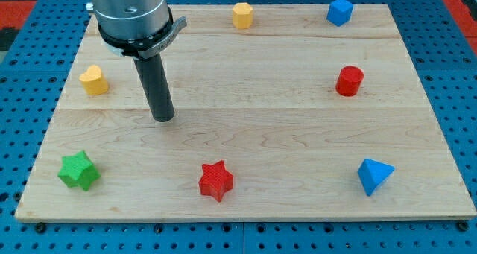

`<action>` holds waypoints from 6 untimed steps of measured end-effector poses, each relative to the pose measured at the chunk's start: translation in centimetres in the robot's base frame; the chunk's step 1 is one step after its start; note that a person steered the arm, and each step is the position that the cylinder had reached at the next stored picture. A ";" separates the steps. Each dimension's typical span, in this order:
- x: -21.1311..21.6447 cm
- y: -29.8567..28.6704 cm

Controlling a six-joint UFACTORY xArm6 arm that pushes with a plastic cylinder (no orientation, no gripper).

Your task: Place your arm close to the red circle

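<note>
The red circle (pixel 349 81), a short red cylinder, stands on the wooden board (pixel 246 135) at the view's right, a little above mid-height. My tip (pixel 162 118) rests on the board left of centre, far to the left of the red circle and slightly lower in the view. The yellow heart (pixel 94 80) is the block nearest my tip, up and to its left. Nothing touches the tip.
A yellow hexagon-like block (pixel 242 15) sits at the top middle and a blue block (pixel 339 11) at the top right. A green star (pixel 78 170) is at the bottom left, a red star (pixel 216 181) at the bottom middle, a blue triangle (pixel 373 176) at the bottom right.
</note>
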State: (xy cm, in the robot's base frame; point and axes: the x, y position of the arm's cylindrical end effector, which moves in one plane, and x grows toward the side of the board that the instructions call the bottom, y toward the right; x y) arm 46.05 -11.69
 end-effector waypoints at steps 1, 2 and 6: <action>0.5 0.9; 1.2 2.9; -4.3 26.5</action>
